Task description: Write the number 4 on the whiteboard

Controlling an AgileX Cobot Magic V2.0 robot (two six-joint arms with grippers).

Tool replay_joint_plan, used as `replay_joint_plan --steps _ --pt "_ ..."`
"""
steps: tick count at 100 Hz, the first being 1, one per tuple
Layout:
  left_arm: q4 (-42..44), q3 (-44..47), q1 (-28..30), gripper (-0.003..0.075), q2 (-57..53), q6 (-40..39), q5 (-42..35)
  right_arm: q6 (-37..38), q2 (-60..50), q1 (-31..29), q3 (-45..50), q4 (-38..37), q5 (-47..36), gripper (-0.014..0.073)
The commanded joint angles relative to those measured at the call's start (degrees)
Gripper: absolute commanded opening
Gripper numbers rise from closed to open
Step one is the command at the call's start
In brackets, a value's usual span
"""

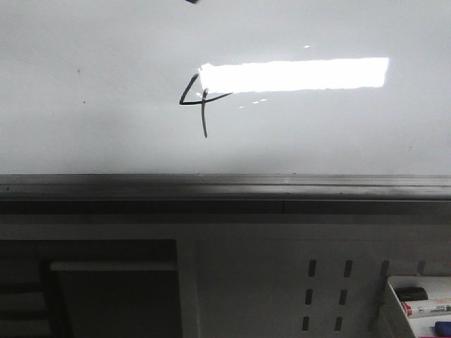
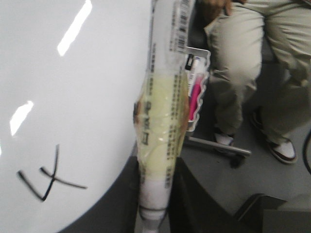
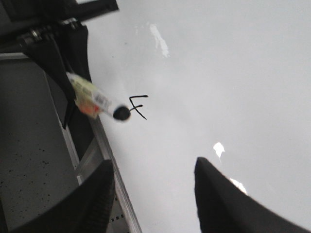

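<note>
The whiteboard [image 1: 106, 84] fills the upper front view, with its grey rail [image 1: 211, 187] below. The number 4 [image 1: 197, 102] is drawn in black beside the light's reflection. It also shows in the left wrist view [image 2: 48, 177] and the right wrist view [image 3: 138, 107]. My left gripper [image 2: 158, 213] is shut on a marker [image 2: 163, 121] wrapped in yellowish tape. In the right wrist view the marker's black tip [image 3: 121, 114] hangs just beside the 4; contact cannot be told. My right gripper [image 3: 153, 170] is open and empty over the board near its rail.
A perforated grey panel [image 1: 282, 267] lies below the rail. A white tray [image 1: 392, 303] holding spare markers hangs at the lower right. A seated person's legs [image 2: 252, 63] are beyond the board's edge in the left wrist view.
</note>
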Motion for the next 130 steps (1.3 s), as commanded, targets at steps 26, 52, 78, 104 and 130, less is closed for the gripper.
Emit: replay_joint_plan --steps 26,52,78,104,130 --pt "-0.4 17.7 18.5 -0.0020 -17.2 -15.1 -20.3 2.4 -2.5 -0.4 2.1 -0.8 -4.1 0.0330" --pt "-6.8 22.2 30.8 -0.0020 -15.7 -16.2 -28.4 2.4 -2.5 -0.4 4.1 -0.8 -4.8 0.0330" --pt "-6.7 22.1 32.2 -0.0020 -8.0 -15.9 -33.9 2.4 -2.5 -0.4 4.3 -0.8 -5.2 0.0330" --pt "-6.6 22.1 32.2 -0.0020 -2.4 -15.9 -36.0 2.4 -2.5 -0.4 4.3 -0.8 -5.2 0.0330" --pt "-6.6 22.1 32.2 -0.0020 -1.8 -15.9 -36.0 2.4 -2.5 -0.4 4.3 -0.8 -5.2 0.0330"
